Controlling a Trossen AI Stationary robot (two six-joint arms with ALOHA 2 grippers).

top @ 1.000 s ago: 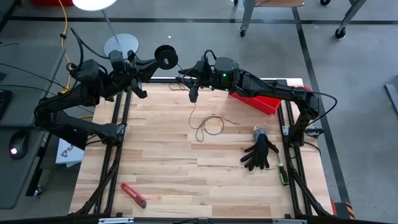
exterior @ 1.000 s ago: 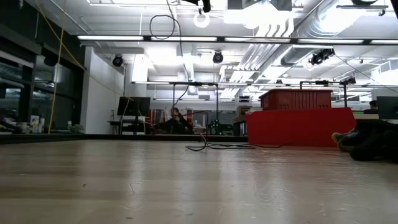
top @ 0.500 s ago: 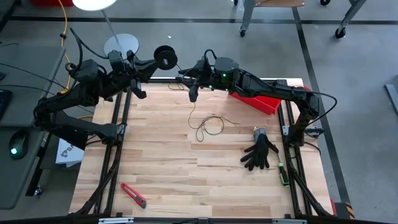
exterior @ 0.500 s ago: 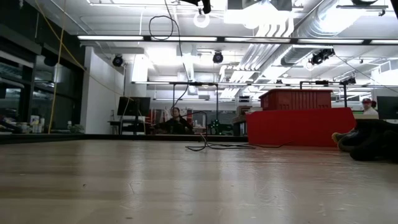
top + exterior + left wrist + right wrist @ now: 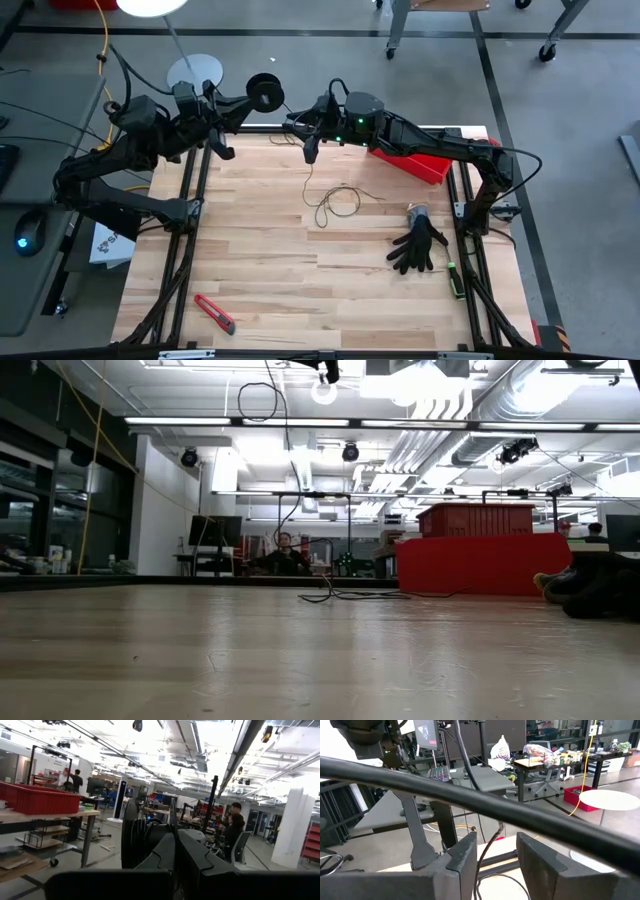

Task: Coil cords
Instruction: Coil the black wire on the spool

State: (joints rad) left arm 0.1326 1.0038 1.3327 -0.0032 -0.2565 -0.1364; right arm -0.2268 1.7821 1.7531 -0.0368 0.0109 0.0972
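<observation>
High view: my left gripper clamps the spool, my right gripper, half open, lets the cord through.

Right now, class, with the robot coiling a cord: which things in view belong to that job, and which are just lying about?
Part of the job:
- thin cord, loose loops on the table
- black spool, held by the left gripper
- right gripper, cord running between its fingers

Just lying about:
- red bin
- black glove
- red utility knife
</observation>
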